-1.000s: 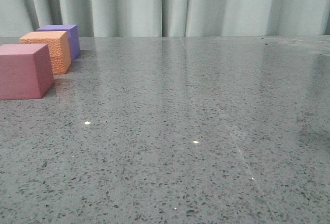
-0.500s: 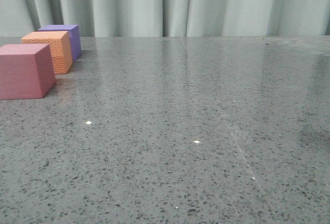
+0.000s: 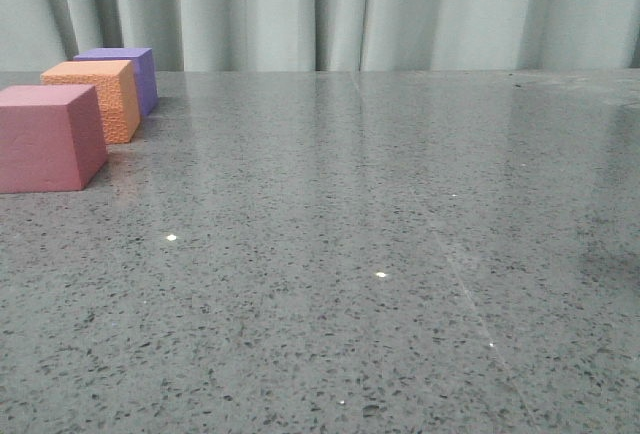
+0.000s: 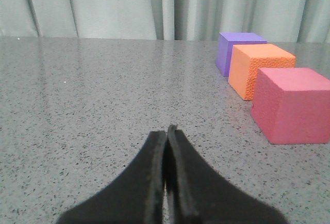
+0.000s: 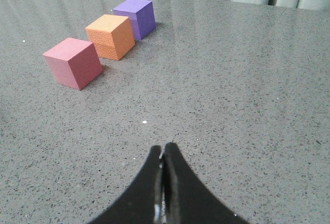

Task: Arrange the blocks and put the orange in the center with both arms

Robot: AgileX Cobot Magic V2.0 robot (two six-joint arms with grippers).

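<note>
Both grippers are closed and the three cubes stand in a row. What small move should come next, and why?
Probably none on the cubes: keep both arms back. The orange cube already sits between the pink cube and the purple cube, in one row on the table. The left gripper and right gripper are shut, empty and clear of the row, so the task looks done.

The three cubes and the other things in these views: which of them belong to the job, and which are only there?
Belong to the job:
- pinkish-red cube
- orange cube, between the other two in the row
- purple cube
- left gripper, shut, empty
- right gripper, shut, empty

Only there:
- grey speckled table
- pale curtain behind it
</note>
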